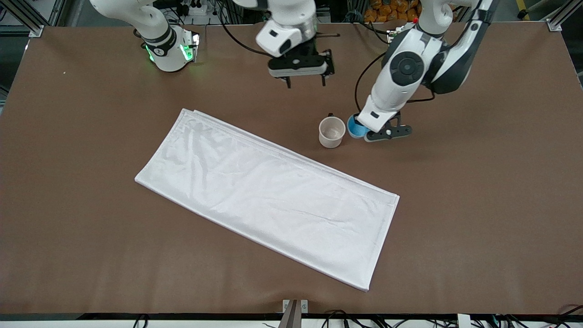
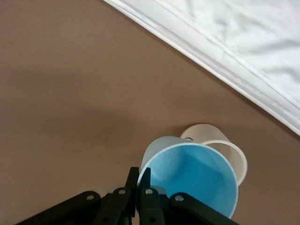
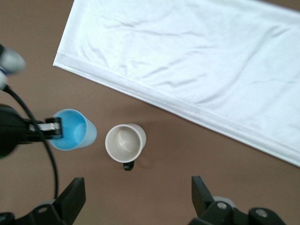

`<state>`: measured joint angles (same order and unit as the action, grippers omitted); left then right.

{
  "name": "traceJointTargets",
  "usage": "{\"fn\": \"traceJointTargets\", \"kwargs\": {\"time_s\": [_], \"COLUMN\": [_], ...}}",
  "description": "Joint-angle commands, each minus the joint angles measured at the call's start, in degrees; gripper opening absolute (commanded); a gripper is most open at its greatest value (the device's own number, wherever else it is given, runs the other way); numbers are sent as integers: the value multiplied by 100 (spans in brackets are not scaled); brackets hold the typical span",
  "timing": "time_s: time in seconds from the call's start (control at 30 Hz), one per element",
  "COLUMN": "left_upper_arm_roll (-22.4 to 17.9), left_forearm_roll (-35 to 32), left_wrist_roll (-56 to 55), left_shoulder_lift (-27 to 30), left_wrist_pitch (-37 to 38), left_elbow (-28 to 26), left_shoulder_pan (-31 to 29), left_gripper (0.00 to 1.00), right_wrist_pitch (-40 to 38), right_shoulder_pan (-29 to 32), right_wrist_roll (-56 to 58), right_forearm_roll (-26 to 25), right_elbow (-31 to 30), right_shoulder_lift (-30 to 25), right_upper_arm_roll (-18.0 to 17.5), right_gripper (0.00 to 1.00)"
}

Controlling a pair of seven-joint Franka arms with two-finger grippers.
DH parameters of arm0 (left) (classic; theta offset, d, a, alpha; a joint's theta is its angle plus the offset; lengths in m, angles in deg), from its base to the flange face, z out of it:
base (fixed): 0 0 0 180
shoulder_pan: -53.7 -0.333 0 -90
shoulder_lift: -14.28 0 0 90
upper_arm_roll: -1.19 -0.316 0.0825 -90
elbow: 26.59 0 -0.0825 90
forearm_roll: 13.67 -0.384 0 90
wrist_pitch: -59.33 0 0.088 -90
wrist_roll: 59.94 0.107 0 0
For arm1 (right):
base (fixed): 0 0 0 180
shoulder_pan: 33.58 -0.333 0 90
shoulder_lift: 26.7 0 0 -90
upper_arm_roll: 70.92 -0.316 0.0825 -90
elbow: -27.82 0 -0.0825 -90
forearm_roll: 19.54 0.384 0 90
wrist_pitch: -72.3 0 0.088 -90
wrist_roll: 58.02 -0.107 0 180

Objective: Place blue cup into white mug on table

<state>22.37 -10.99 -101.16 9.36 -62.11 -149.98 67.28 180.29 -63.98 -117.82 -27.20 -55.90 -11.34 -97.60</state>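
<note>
The blue cup (image 1: 355, 127) is pinched at its rim by my left gripper (image 1: 364, 133), tilted, just beside the white mug (image 1: 331, 131) on its left-arm side. In the left wrist view the fingers (image 2: 132, 187) are shut on the blue cup's (image 2: 190, 176) wall, with the white mug (image 2: 220, 150) right next to it. The mug stands upright on the brown table (image 1: 478, 182), its black handle toward the robots. My right gripper (image 1: 306, 83) is open and empty, up over the table between the mug and the bases. The right wrist view shows the mug (image 3: 124, 142) and blue cup (image 3: 72, 130) side by side.
A large white cloth (image 1: 268, 191) lies flat across the middle of the table, nearer to the front camera than the mug. It also shows in the left wrist view (image 2: 243, 47) and the right wrist view (image 3: 197, 61).
</note>
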Motion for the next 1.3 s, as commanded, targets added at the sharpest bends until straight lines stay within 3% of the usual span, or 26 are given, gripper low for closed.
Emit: {"fn": "traceJointTargets", "kwargs": {"time_s": [0.0, 0.47, 0.53, 0.57, 0.6, 0.73, 1.0, 1.27], "left_upper_arm_roll": [256, 256, 256, 256, 256, 212, 203, 194], "left_forearm_roll": [110, 40, 31, 22, 13, -4, -488, -891], "left_wrist_roll": [-605, -896, -800, -799, -799, -826, -773, -764], "left_shoulder_lift": [-394, -764, -825, -861, -861, -773, -562, -562], "left_wrist_pitch": [-371, -776, -776, -776, -776, -697, -575, 382], "left_elbow": [69, 104, 183, 227, 253, 394, 973, 1825], "left_shoulder_pan": [144, 488, 444, 435, 409, 338, -207, -584], "left_gripper": [0, 1, 62, 88, 100, 100, 100, 100], "right_wrist_pitch": [-593, -1816, -1878, -1887, -1887, -1896, -1975, -1931], "right_shoulder_pan": [806, 2687, 2960, 3083, 3162, 3242, 3664, 3655], "right_wrist_roll": [837, 2700, 3095, 3306, 3491, 3905, 4828, 5417], "right_forearm_roll": [388, 388, 397, 397, 405, 624, 862, 871], "right_elbow": [-233, -242, -251, -251, -268, -294, -399, -541], "right_shoulder_lift": [-788, -1554, -1571, -1606, -1633, -1686, -1712, -1721], "right_upper_arm_roll": [-119, -75, -75, -66, -40, 469, 979, 1401], "right_gripper": [100, 100, 100, 100, 100, 100, 100, 100]}}
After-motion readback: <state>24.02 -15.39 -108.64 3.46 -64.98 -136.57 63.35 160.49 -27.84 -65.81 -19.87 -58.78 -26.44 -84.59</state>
